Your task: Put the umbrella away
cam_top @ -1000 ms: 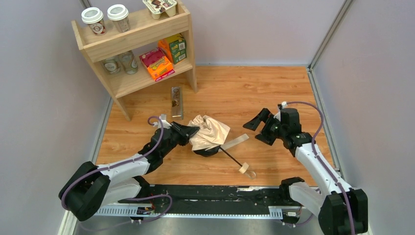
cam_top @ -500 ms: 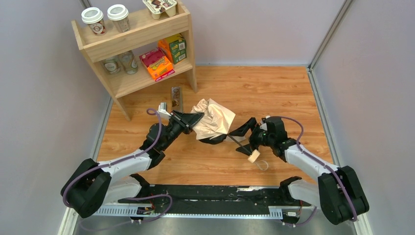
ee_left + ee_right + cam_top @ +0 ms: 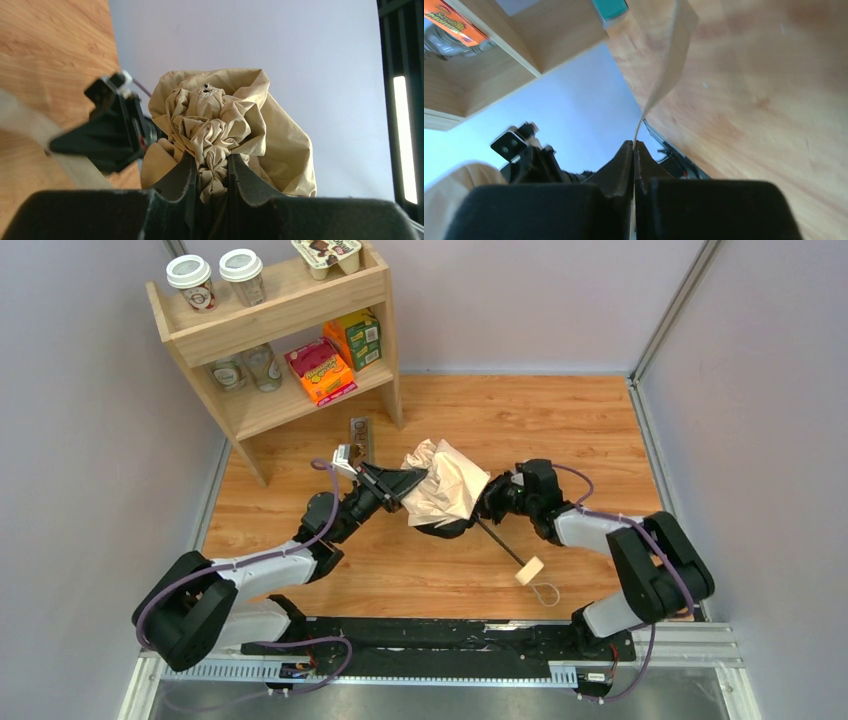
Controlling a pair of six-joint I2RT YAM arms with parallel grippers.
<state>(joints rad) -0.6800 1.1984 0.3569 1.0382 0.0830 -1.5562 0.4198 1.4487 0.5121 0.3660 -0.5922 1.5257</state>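
Observation:
The umbrella (image 3: 447,488) is held up above the wooden floor, its beige canopy crumpled into a bunch. From the canopy a thin black shaft (image 3: 500,543) runs to a pale wooden knob (image 3: 528,571) with a loop. My left gripper (image 3: 414,483) is shut on a gathered fold of the canopy (image 3: 220,115), with fabric squeezed between the jaws of that gripper (image 3: 210,161). My right gripper (image 3: 490,502) sits against the canopy's right side. In the right wrist view my right gripper (image 3: 634,146) is shut on the umbrella's flat beige closure strap (image 3: 669,65), which rises from between the jaws.
A wooden shelf (image 3: 270,340) stands at the back left with cups, jars and snack boxes on it; its underside (image 3: 499,65) shows in the right wrist view. A dark flat bar (image 3: 360,447) lies on the floor by the shelf's foot. Grey walls close in both sides.
My right arm swung left to the umbrella and its jaws closed on the strap. My left gripper carried the canopy slightly up and to the right, and the knob slid right.

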